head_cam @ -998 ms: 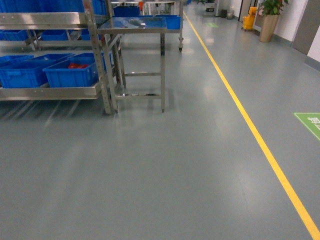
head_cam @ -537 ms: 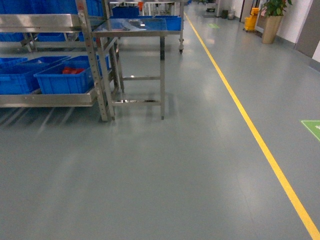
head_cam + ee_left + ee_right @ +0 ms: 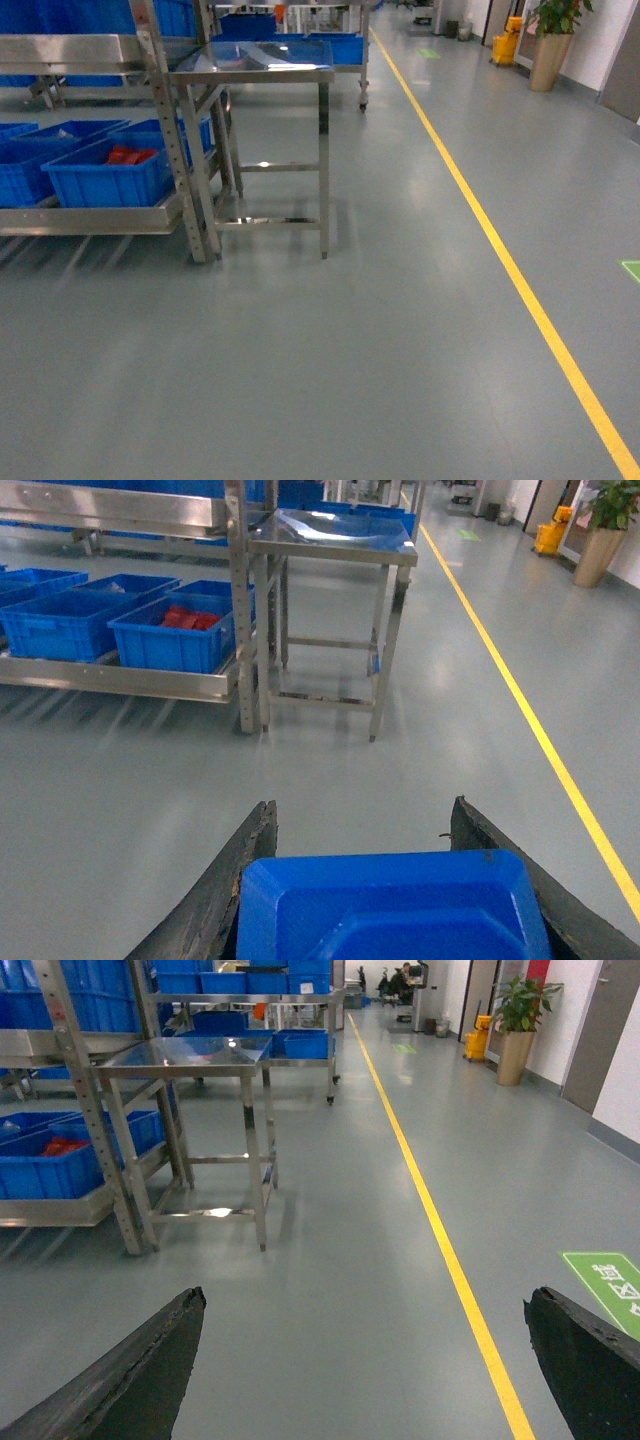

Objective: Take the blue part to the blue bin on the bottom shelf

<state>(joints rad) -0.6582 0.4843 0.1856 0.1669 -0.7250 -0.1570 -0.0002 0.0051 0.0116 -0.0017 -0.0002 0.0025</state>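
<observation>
Left gripper (image 3: pixel 365 825) holds a blue part (image 3: pixel 392 905) cut off by the frame's bottom edge; red items (image 3: pixel 131 155) inside one blue bin (image 3: pixel 105 178) are too small to identify

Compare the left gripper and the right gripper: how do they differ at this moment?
The left gripper has its fingers closed on a blue part, while the right gripper holds nothing. The left fingers stand close together against the part; the right fingers are spread wide with bare floor between them. Both have dark fingers and face the steel rack.
</observation>
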